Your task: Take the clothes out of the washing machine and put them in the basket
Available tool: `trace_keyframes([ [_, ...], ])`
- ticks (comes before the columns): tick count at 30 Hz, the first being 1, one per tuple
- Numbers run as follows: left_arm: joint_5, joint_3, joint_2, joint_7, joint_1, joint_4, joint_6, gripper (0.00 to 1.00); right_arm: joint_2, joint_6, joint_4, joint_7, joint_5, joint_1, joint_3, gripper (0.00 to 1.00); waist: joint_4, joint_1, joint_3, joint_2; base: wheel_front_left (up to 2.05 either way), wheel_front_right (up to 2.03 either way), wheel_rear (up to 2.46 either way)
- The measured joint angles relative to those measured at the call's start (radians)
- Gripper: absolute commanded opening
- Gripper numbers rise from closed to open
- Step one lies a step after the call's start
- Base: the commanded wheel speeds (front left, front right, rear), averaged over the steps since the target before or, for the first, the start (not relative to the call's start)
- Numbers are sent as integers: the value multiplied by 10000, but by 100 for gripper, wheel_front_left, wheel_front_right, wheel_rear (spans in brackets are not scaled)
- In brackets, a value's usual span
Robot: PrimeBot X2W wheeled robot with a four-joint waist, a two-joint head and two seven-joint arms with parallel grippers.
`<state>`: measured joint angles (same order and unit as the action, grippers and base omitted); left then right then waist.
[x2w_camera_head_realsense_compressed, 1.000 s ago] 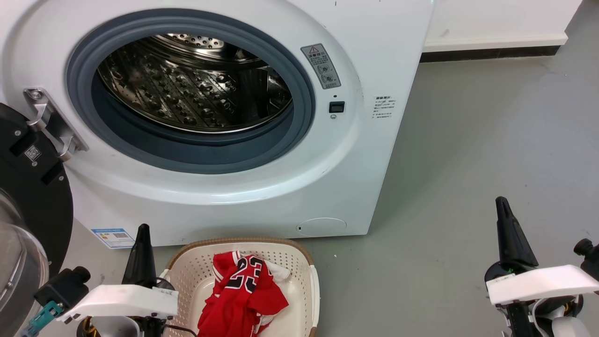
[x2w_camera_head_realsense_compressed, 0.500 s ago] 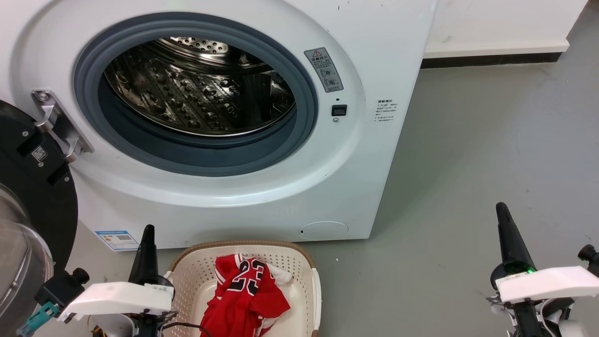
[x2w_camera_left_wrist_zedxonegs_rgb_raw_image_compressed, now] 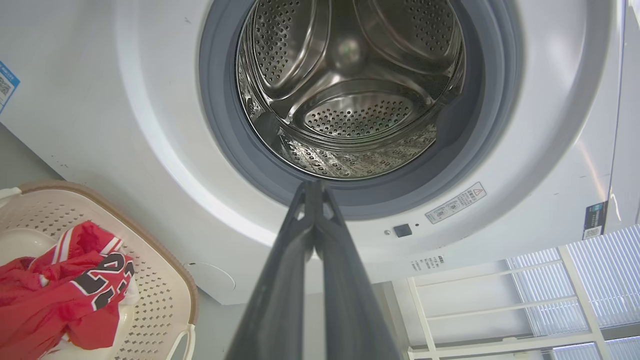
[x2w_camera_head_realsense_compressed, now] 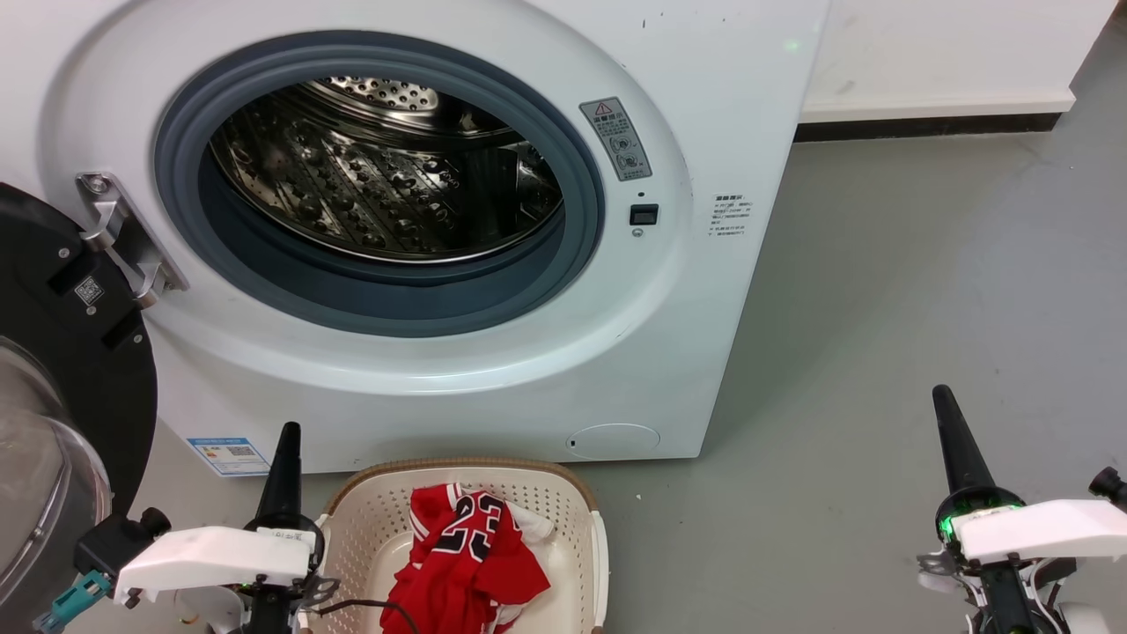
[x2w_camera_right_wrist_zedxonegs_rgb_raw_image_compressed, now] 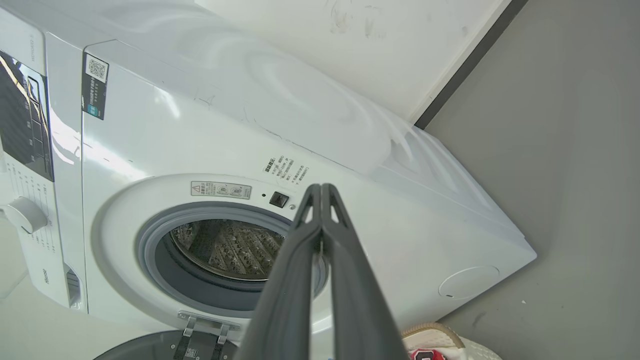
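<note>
Lying in the basket [x2w_camera_head_realsense_compressed: 384, 509], clothes [x2w_camera_head_realsense_compressed: 467, 559]; wrist views: left claw [x2w_camera_left_wrist_zedxonegs_rgb_raw_image_compressed: 314, 189], right claw [x2w_camera_right_wrist_zedxonegs_rgb_raw_image_compressed: 320, 189] closed, empty.

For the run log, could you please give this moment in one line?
washing machine: drum bare | clothes: in basket | left tool: shut, free | right tool: shut, free

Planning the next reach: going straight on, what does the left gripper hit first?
Probably the grey ring at the opening's lower edge; depth is unclear, so the left gripper might clear it into the drum.

Head camera looks down, wrist cameras forward from low; all share the washing machine [x2w_camera_head_realsense_compressed: 669, 352].
</note>
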<state>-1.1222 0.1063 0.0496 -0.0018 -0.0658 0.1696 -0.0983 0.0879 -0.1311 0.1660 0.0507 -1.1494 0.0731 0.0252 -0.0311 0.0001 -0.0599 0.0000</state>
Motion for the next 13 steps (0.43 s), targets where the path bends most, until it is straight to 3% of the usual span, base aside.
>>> trace_keyframes([
  [13, -1329, 15, 2, 326, -59, 219, -77, 0, 2, 0, 215, -351, -1367, 78, 100, 0, 72, 0, 130, 0, 0, 0, 0],
])
